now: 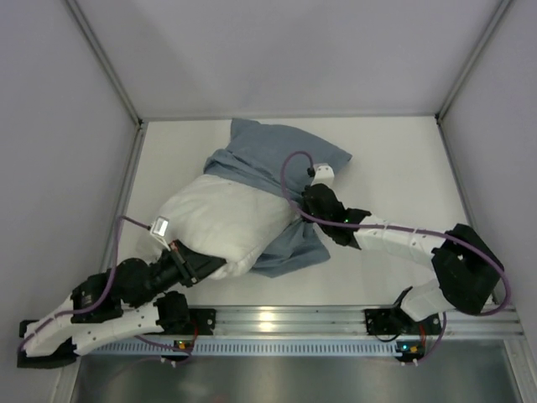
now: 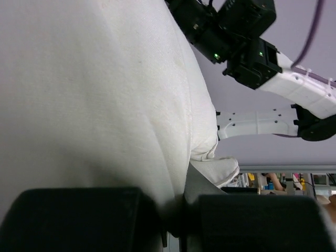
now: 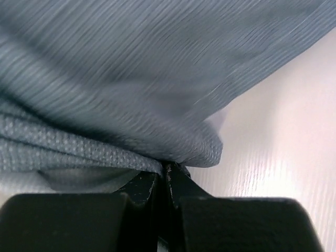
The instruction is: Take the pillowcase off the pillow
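Note:
The white pillow (image 1: 220,220) lies across the table's middle, its near-left half bare. The blue-grey pillowcase (image 1: 277,164) still covers its far-right end and trails under it towards the front. My left gripper (image 1: 198,265) is shut on the pillow's near corner; the white fabric (image 2: 105,105) fills the left wrist view and is pinched between the jaws. My right gripper (image 1: 309,198) is shut on a fold of the pillowcase (image 3: 157,79) at its open edge, just above the table.
The white table (image 1: 394,168) is walled by grey panels left, right and back. A metal rail (image 1: 336,317) runs along the near edge. The right arm (image 1: 403,239) stretches across the table's right side.

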Tool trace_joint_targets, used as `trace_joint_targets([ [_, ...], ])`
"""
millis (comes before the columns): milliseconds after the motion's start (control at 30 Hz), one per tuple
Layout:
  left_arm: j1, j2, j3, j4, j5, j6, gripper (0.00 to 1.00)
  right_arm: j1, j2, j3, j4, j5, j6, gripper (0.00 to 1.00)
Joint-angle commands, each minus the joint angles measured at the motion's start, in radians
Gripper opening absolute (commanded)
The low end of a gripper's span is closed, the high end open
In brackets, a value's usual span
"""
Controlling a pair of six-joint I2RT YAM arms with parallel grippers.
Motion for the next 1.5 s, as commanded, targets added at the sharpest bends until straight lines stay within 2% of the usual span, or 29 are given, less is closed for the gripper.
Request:
trace_joint_targets([
  [0,0.003,-0.048,0.119,-0.005,-0.010,0.027,0.00,-0.101,0.055,0.045,0.021,0.024,0.027,0.00],
  [167,0.010,-0.126,0.212,-0.115,-0.054,0.016,0.00,-0.231,0.095,0.093,0.021,-0.005,0.024,0.00],
  [300,0.033,-0.127,0.288,-0.210,-0.068,0.023,0.00,-0.276,0.087,0.102,0.014,-0.034,-0.034,0.00],
  [367,0.040,-0.127,0.282,-0.210,-0.071,0.024,0.00,-0.274,0.070,0.092,0.017,-0.132,-0.060,0.00],
  [400,0.040,-0.123,0.263,-0.209,-0.074,0.024,0.00,-0.270,0.063,0.082,0.039,-0.190,-0.078,0.11],
  [433,0.040,-0.121,0.254,-0.209,-0.077,0.021,0.00,-0.266,0.054,0.072,0.050,-0.327,-0.091,0.24],
  [467,0.040,-0.120,0.243,-0.209,-0.079,0.016,0.00,-0.236,0.028,0.055,0.057,-0.377,-0.108,0.42],
  [500,0.040,-0.115,0.232,-0.210,-0.079,0.016,0.00,-0.208,0.008,0.047,0.041,-0.390,-0.106,0.65],
  [600,0.040,-0.103,0.188,-0.209,-0.079,0.018,0.00,-0.109,-0.113,-0.017,0.035,-0.372,-0.082,0.78],
  [667,0.040,-0.103,0.170,-0.209,-0.079,0.018,0.00,-0.127,-0.211,-0.072,0.032,-0.427,0.011,0.79],
  [733,0.040,-0.103,0.166,-0.209,-0.082,0.018,0.00,-0.156,-0.264,-0.094,0.000,-0.413,0.047,0.82],
  [833,0.040,-0.109,0.177,-0.209,-0.079,0.030,0.00,-0.271,-0.287,-0.099,-0.049,-0.386,0.062,0.84],
  [900,0.040,-0.115,0.182,-0.210,-0.077,0.030,0.00,-0.406,-0.249,-0.077,-0.077,-0.436,0.099,0.83],
  [933,0.040,-0.118,0.182,-0.210,-0.073,0.030,0.00,-0.447,-0.218,-0.073,-0.071,-0.530,0.118,0.83],
  [1000,0.040,-0.126,0.174,-0.209,-0.068,0.024,0.00,-0.545,-0.185,-0.074,0.015,-0.618,0.191,0.82],
  [1033,0.040,-0.126,0.171,-0.209,-0.065,0.023,0.00,-0.562,-0.139,-0.068,0.061,-0.692,0.208,0.81],
  [1200,0.040,-0.127,0.150,-0.209,-0.042,0.012,0.00,-0.601,0.050,0.070,0.160,-0.812,0.250,0.79],
  [1467,0.041,-0.127,0.100,-0.209,-0.011,-0.004,0.00,-0.662,0.289,0.199,0.388,-0.884,0.329,0.79],
])
